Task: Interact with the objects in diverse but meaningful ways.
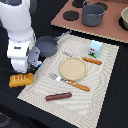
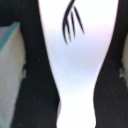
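Note:
A white tube [image 2: 75,65] with a black mark fills the wrist view, very close to the camera and between my open fingers. In the exterior view my gripper [image 1: 34,58] hangs low at the left, just beside the grey saucepan [image 1: 47,46], and the tube shows between the fingertips. The yellow bread-like block [image 1: 21,79] lies on the black cloth in front of the arm. On the striped placemat lie a brown sausage stick [image 1: 58,96] and a pale blue carton [image 1: 95,48]. A grey pot [image 1: 93,15] stands on the brown board at the back.
On the placemat [image 1: 107,85] sit a beige plate [image 1: 74,68], a fork with an orange handle [image 1: 70,82] and a second utensil with an orange handle [image 1: 91,61]. The brown board [image 1: 107,31] also carries a black disc [image 1: 71,15]. A bowl [image 1: 124,18] is at the back right.

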